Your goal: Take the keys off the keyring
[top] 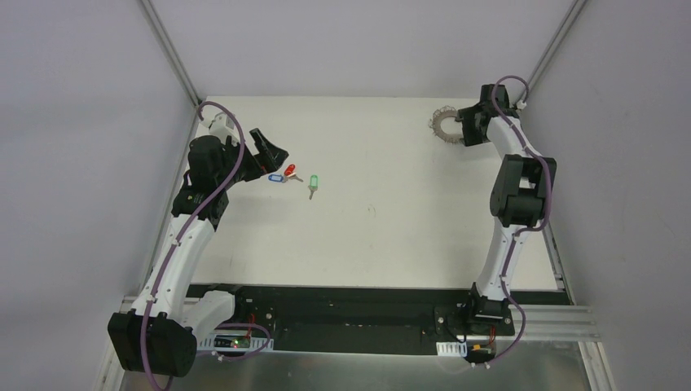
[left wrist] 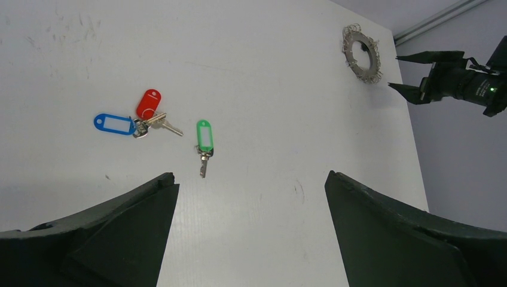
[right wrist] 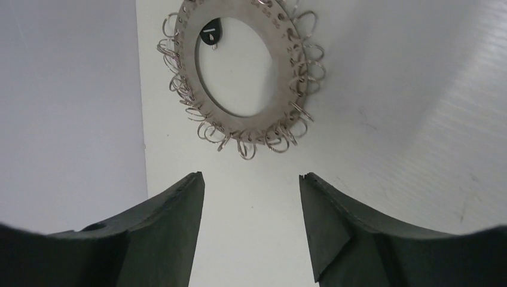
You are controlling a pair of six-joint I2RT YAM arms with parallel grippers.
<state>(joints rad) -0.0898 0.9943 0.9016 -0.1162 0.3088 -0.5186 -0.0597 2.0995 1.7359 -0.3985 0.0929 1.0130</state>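
The keyring (top: 444, 124) (left wrist: 362, 54) (right wrist: 248, 124), a flat silver ring fringed with small wire loops, lies on the white table at the far right corner. A small black tab (right wrist: 210, 33) hangs at its inner edge. My right gripper (top: 461, 129) (right wrist: 251, 174) is open just short of the ring, with nothing between its fingers. Three keys lie loose at the left: blue tag (top: 276, 177) (left wrist: 113, 124) and red tag (top: 289, 170) (left wrist: 149, 103) touching, green tag (top: 314, 181) (left wrist: 204, 134) apart from them. My left gripper (top: 267, 153) (left wrist: 250, 176) hangs open and holds nothing, beside the keys.
The keyring lies close to the table's far edge, where the grey back wall (right wrist: 66, 107) rises. Metal frame posts (top: 175, 57) stand at the far corners. A black base rail (top: 342, 314) runs along the near edge.
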